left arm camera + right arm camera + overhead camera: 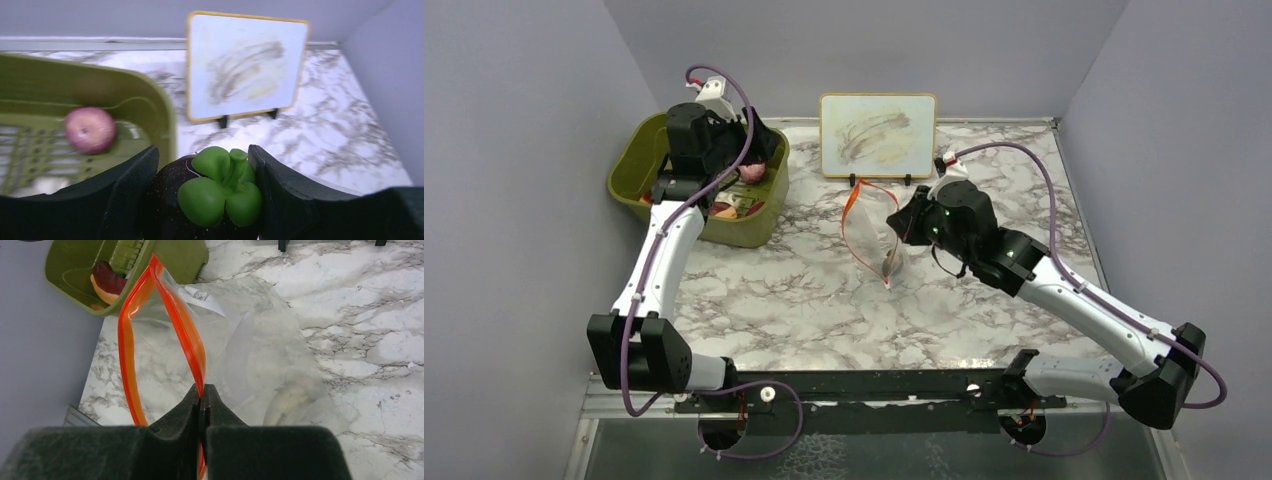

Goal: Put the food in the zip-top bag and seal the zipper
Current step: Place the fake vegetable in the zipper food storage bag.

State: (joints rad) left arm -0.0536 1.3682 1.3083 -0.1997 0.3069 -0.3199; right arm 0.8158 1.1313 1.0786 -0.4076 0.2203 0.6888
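My left gripper (202, 151) is shut on a piece of food, a dark purple toy (170, 200) with a green leafy stem (222, 187), and holds it over the right end of the olive-green bin (639, 160). A pink-purple round piece (90, 129) and the orange-and-red hot dog (107, 282) lie in the bin. The clear zip-top bag (879, 245) hangs from my right gripper with its mouth open. My right gripper (202, 387) is shut on one side of its orange-red zipper (182, 327) and holds it up. A greyish piece (287, 400) lies inside the bag.
A yellow-framed whiteboard (878, 135) stands on small feet at the back, behind the bag. The marble tabletop (804, 300) runs between the bin and the bag. Grey walls close in the left, back and right sides.
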